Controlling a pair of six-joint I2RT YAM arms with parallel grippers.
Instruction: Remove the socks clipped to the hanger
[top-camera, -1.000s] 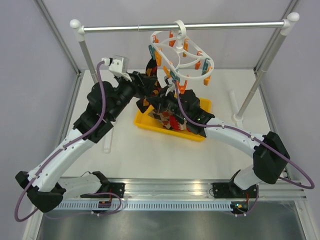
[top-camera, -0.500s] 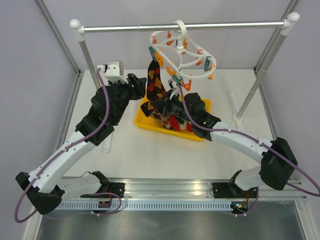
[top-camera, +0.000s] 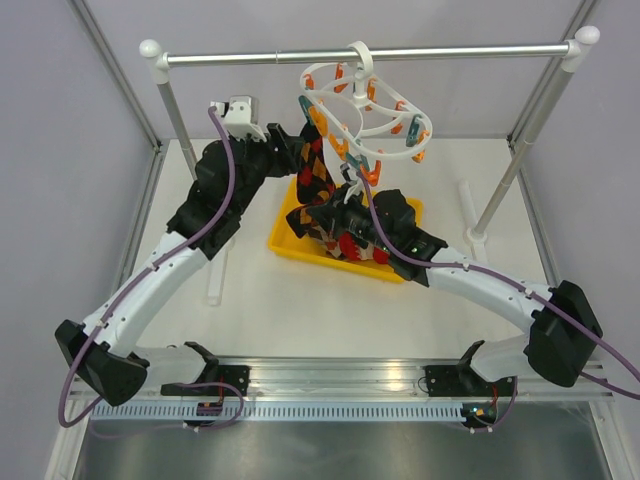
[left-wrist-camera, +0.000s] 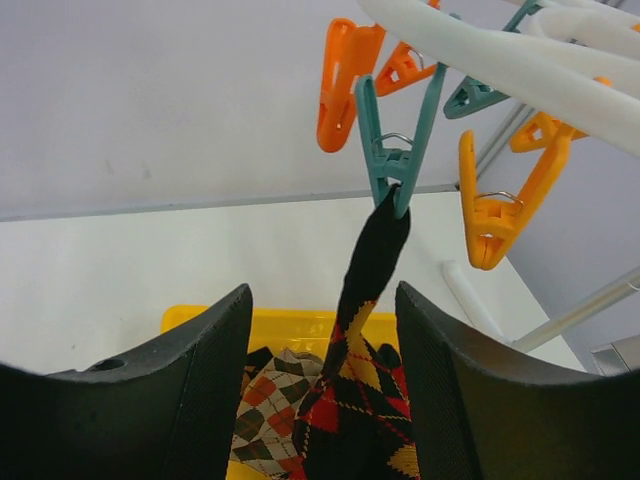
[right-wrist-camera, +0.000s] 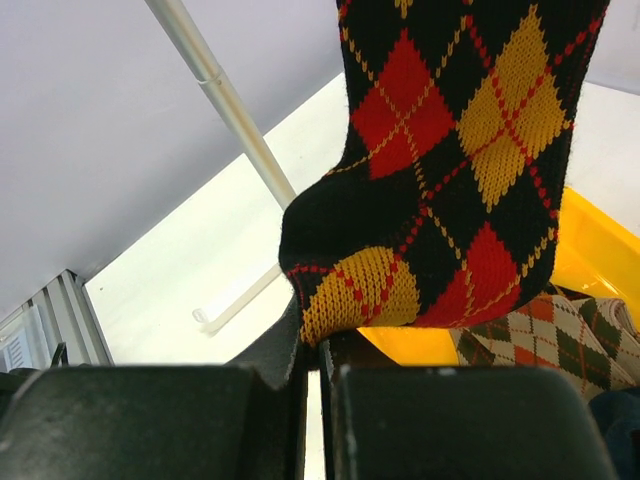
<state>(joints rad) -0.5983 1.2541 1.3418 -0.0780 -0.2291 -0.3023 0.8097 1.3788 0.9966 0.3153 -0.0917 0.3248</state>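
Note:
The white oval hanger (top-camera: 365, 112) hangs by its hook from the rail, its orange and teal pegs mostly bare. A teal peg (left-wrist-camera: 392, 165) clips one black, red and yellow argyle sock (top-camera: 318, 172) (left-wrist-camera: 365, 330) (right-wrist-camera: 450, 170). My left gripper (top-camera: 292, 148) (left-wrist-camera: 322, 292) is open, its fingers (left-wrist-camera: 205, 380) either side of this sock below the peg, not touching it. My right gripper (top-camera: 335, 212) (right-wrist-camera: 325, 345) is shut on the sock's toe, low over the tray. More socks (top-camera: 352, 245) lie in the yellow tray (top-camera: 287, 243), one of them beige argyle (left-wrist-camera: 262, 408).
The silver rail (top-camera: 260, 56) spans the back on two white-capped posts (top-camera: 175, 115) (top-camera: 520, 160). A clear plastic tube (top-camera: 215, 285) lies left of the tray, a white one (top-camera: 466, 195) at the right. Grey walls close in both sides.
My left gripper has lowered and moved back toward the hanger's pegs. The hanging argyle sock still stretches from its peg down to my right gripper.

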